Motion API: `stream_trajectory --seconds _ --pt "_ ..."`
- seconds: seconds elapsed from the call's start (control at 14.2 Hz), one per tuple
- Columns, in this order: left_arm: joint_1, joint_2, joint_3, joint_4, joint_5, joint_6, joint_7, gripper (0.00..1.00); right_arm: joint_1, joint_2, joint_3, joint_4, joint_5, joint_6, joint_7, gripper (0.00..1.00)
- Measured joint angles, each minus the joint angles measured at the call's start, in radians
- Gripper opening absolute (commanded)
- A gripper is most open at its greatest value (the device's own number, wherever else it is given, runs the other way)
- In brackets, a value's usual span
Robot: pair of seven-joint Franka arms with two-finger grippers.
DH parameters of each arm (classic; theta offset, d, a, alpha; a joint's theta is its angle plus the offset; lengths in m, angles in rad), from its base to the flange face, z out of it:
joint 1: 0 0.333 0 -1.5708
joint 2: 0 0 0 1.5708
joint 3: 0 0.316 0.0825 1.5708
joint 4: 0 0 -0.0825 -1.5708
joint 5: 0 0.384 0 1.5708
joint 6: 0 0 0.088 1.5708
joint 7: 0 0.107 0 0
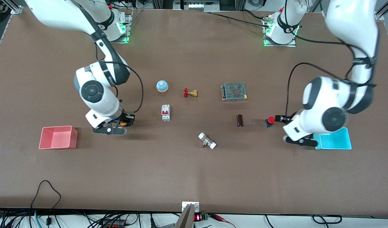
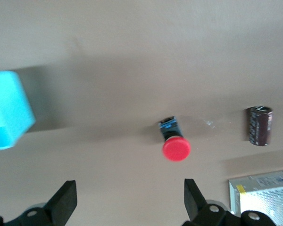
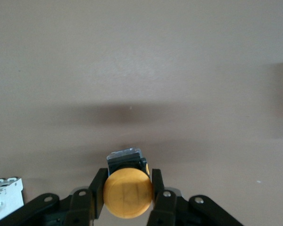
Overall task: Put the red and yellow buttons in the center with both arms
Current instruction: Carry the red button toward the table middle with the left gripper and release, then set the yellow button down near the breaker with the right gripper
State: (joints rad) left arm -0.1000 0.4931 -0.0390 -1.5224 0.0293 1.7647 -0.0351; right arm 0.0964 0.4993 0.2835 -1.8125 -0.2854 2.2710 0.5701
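Note:
The yellow button (image 1: 124, 123) is gripped in my right gripper (image 1: 127, 121), which is shut on it over the table between the pink bin and the white breaker. In the right wrist view the round yellow cap (image 3: 128, 193) fills the gap between the fingers (image 3: 158, 188), with its black body ahead of them. The red button (image 1: 270, 120) lies on the tabletop beside the dark cylinder, toward the left arm's end. My left gripper (image 1: 280, 118) is open well above the table, off to the side of the red button. In the left wrist view the red button (image 2: 175, 148) lies ahead of the wide-open gripper (image 2: 129, 202), not between the fingertips.
In the middle are a blue dome bell (image 1: 162, 85), a brass valve (image 1: 190, 93), a white breaker (image 1: 165, 112), a metal power supply (image 1: 234, 91), a dark cylinder (image 1: 240, 120) and a white-ended fitting (image 1: 207, 141). The pink bin (image 1: 58, 137) and the cyan bin (image 1: 334, 141) stand at the table's ends.

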Motion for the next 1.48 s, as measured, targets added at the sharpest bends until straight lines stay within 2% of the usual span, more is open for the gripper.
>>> stream_trajectory --seconds 0.49,0.56,0.63,0.71,0.78,0.92,1.13,1.27,1.48 --pt "0.049 -0.095 0.001 0.261 0.075 -0.295 0.096 1.00 0.028 0.065 0.000 -0.030 -0.087 0.084 0.088 0.34" --pt "0.050 -0.105 0.002 0.281 0.078 -0.333 0.106 1.00 0.029 0.065 0.000 -0.030 -0.090 0.084 0.088 0.39" --pt "0.054 -0.116 0.002 0.293 0.078 -0.361 0.110 1.00 0.029 0.065 0.000 -0.030 -0.090 0.084 0.089 0.53" --pt "0.062 -0.132 0.002 0.295 0.073 -0.378 0.113 1.00 0.029 0.065 0.000 -0.030 -0.090 0.084 0.089 0.60" --pt "0.072 -0.148 0.004 0.289 0.060 -0.382 0.116 1.00 0.030 0.065 0.000 -0.030 -0.090 0.087 0.091 0.73" --pt "0.096 -0.200 0.009 0.232 0.043 -0.309 0.119 1.00 0.030 0.070 -0.001 -0.030 -0.090 0.098 0.096 1.00" --pt "0.115 -0.363 0.016 -0.012 0.038 -0.086 0.121 1.00 0.023 0.065 -0.003 -0.015 -0.077 0.108 0.098 1.00" --pt "0.115 -0.460 0.017 -0.137 0.038 -0.047 0.121 1.00 0.002 0.040 -0.004 0.001 -0.023 0.109 0.092 1.00" --pt "0.115 -0.507 0.018 -0.197 0.038 -0.049 0.121 1.00 -0.051 -0.057 -0.002 0.021 0.094 0.027 -0.056 1.00"
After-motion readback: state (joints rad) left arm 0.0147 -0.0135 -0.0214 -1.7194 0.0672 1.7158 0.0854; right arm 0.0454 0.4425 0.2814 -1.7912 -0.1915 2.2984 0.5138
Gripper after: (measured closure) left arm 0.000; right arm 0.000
